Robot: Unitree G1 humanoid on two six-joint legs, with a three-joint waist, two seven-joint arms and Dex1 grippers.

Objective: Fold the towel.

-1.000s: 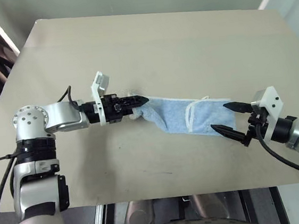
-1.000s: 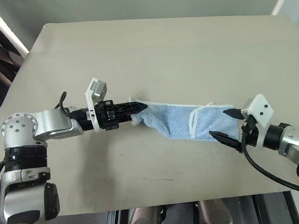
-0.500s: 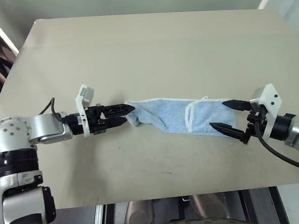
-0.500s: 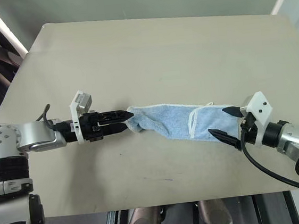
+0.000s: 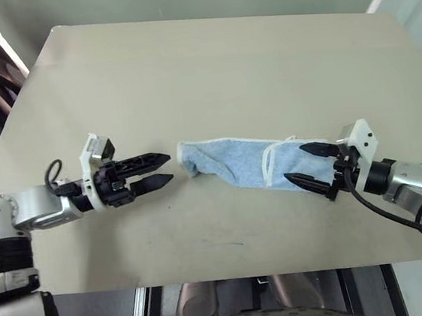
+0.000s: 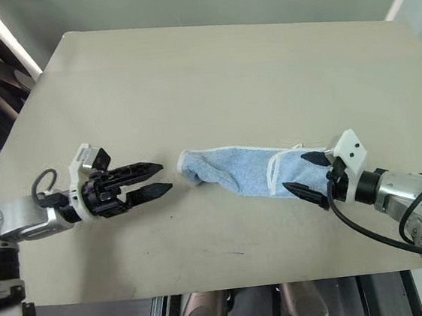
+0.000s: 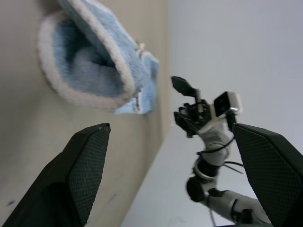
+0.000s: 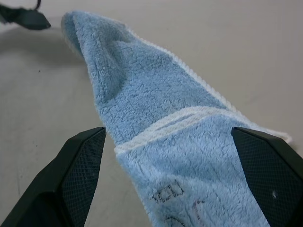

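Around the middle of the bench (image 5: 209,67) from front to back, slightly toward its right side, the towel (image 5: 249,163) is laid as a narrow, bunched strip of light blue terry with white edging. Its long axis is run roughly parallel to the front edge, dipping a little toward the front right corner. The right pincer (image 5: 308,166) is set at the strip's right end with its fingers spread wide, one on either side of the cloth's end, nothing being gripped; whether the fingertips touch the cloth cannot be told. The left pincer (image 5: 161,170) is held wide as well, empty, pointed at the towel's rounded left end and separated from it by a clear gap of bare bench. The right arm is therefore judged the nearer to a grasp. A further fold would likely call for one end to be carried over the other along this axis. No other object is seen on the bench, and nothing stands in either pincer's way.
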